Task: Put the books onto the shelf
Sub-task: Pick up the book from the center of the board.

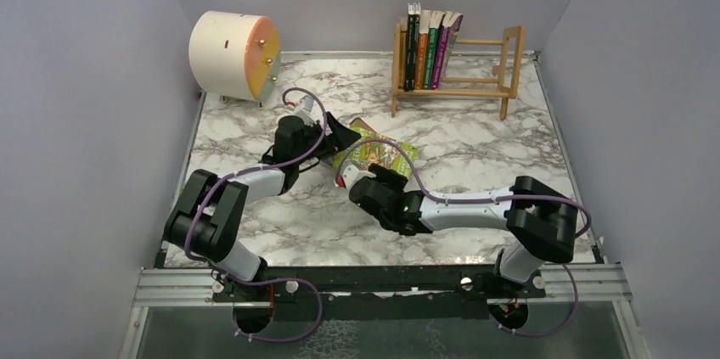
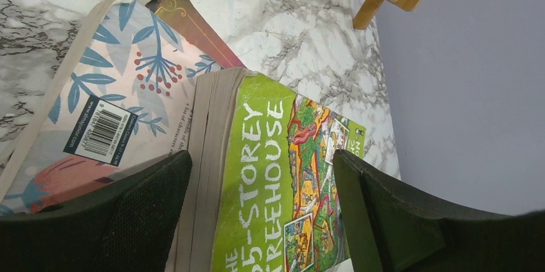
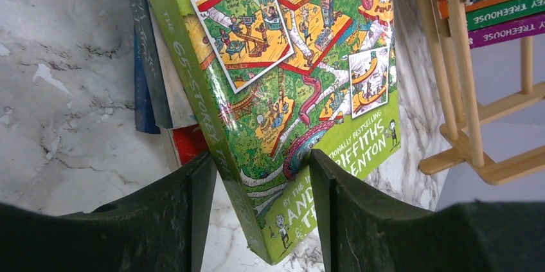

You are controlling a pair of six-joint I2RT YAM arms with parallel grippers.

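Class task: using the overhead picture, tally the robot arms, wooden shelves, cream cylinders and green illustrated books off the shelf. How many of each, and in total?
Robot arms: 2, the left arm and the right arm
Wooden shelf: 1
Cream cylinder: 1
Green illustrated book off the shelf: 1
Total: 5

Green book [image 3: 283, 92]: lime, with orange, red and yellow cartoon panels, white lettering. Under it, pink book [image 2: 109, 79]: pale, blue leaves, red berries; red book [image 2: 193, 24]: dark, gold scrollwork. Table [image 1: 475, 164]: white marble, grey veins. Shelf [image 1: 512, 62]: light wood. Shelved books [image 1: 429, 49]: black, orange, green, purple spines. Cylinder [image 1: 222, 53]: cream, orange face.
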